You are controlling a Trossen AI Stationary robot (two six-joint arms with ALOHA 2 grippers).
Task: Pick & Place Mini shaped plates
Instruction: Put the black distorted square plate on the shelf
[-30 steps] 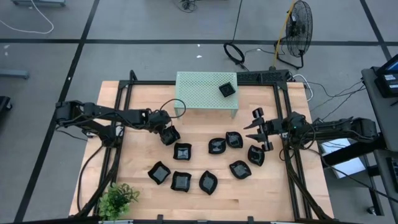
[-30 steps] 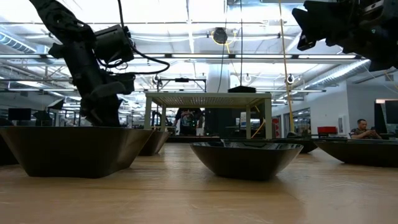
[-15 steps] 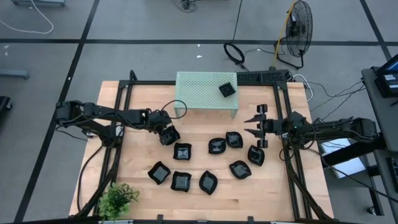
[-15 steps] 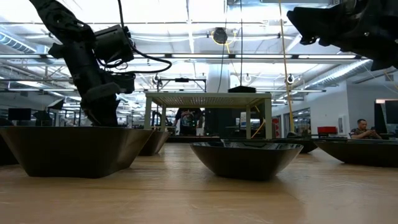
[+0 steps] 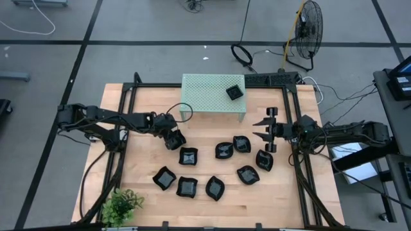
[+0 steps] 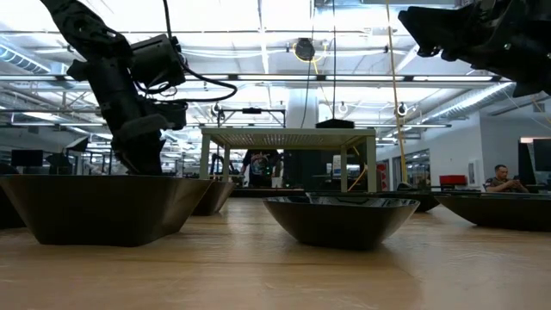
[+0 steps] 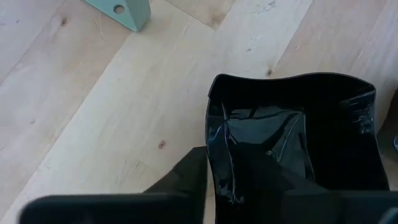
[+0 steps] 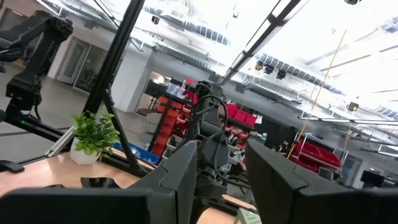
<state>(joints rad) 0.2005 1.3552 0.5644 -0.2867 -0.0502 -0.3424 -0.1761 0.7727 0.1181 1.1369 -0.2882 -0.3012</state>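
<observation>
Left gripper [image 5: 173,139] low over black plate [image 7: 292,143], fingers straddling its rim, grip uncertain. Right gripper [image 5: 265,128] raised, fingers apart, empty. Nine plates visible on table [image 5: 148,115], one on green stand [image 5: 205,93]. No readable writing.

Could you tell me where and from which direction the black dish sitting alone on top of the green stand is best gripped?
Probably by its raised rim, coming straight down from above. The dish sits flat and open side up near the right end of the perforated stand, with nothing beside it, so one finger can go inside the wall and one outside. The right gripper hangs open closest to it.
</observation>
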